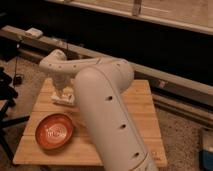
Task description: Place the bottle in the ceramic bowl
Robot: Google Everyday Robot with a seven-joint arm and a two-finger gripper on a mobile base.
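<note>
The orange-red ceramic bowl (54, 131) with a pale centre sits at the front left of the wooden table (142, 102). The small whitish bottle (65, 100) lies on the table's back left, behind the bowl and apart from it. My gripper (61, 93) reaches down from the white arm (100, 95) over the middle of the bottle. The wrist hides part of the bottle.
My thick white arm crosses the table's middle and hides its front right part. A long grey rail (170, 82) runs behind the table, with a small white object (34, 33) on it. A dark stand (7, 95) is at the left and a blue item (207, 149) at the far right.
</note>
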